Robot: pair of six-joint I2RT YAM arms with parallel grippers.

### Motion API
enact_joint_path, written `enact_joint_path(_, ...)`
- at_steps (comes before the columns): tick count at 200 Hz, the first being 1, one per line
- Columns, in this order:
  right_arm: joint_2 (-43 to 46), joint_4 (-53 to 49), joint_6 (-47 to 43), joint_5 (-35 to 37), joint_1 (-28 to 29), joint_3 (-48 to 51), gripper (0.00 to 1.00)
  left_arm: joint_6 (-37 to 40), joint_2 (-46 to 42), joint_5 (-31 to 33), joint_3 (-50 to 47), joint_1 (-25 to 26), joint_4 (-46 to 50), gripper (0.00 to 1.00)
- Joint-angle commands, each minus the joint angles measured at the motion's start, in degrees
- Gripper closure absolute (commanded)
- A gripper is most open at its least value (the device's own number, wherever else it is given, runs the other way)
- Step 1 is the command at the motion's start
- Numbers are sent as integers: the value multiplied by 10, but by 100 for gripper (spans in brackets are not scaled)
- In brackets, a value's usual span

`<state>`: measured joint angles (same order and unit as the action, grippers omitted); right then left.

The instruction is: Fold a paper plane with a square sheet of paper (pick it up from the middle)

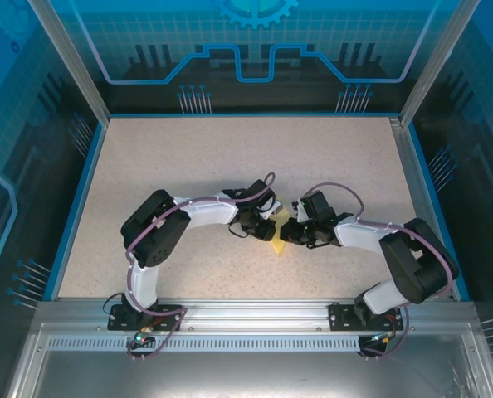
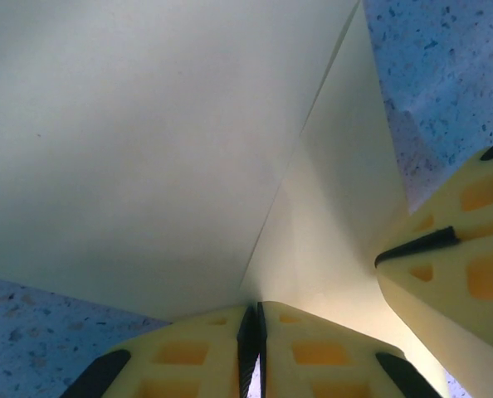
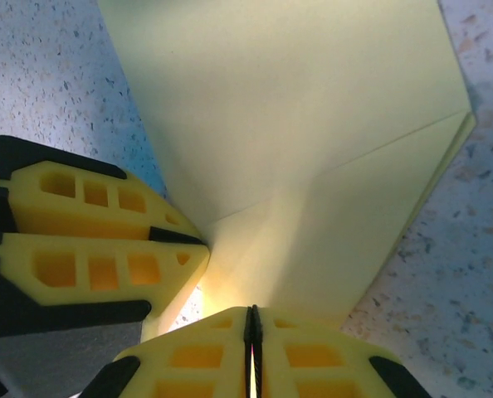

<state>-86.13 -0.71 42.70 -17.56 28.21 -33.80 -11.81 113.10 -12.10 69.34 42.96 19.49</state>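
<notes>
The square sheet of paper (image 1: 278, 245) is pale yellow and folded, with a sharp crease running through it. It sits at mid-table between both arms, and I cannot tell whether it has the paper plane's wedge shape. My left gripper (image 1: 270, 225) meets it from the left. In the left wrist view the paper (image 2: 147, 149) spreads ahead, its lower edge pinched in my shut left gripper (image 2: 257, 319). In the right wrist view the creased paper (image 3: 296, 108) runs down into my slightly open right gripper (image 3: 251, 319). The right gripper (image 1: 293, 233) meets it from the right, the two grippers nearly touching.
The speckled beige table (image 1: 230, 157) has a blue rim and dark blue patterned walls on metal posts around it. A metal rail (image 1: 255, 311) with both arm bases runs along the near edge. The right gripper's fingers (image 2: 454, 265) and the left gripper's fingers (image 3: 89, 232) crowd each other's wrist views.
</notes>
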Motion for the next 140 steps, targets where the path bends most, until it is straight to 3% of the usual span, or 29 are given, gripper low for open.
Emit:
enact_joint_path(1,-18,23,9,-5,7,9,88,11,64,74,-20,-10,26,85)
enact_joint_path(140,-12,-24,-32,-9,20,27,90,14,82,72,-16,-14,30,85)
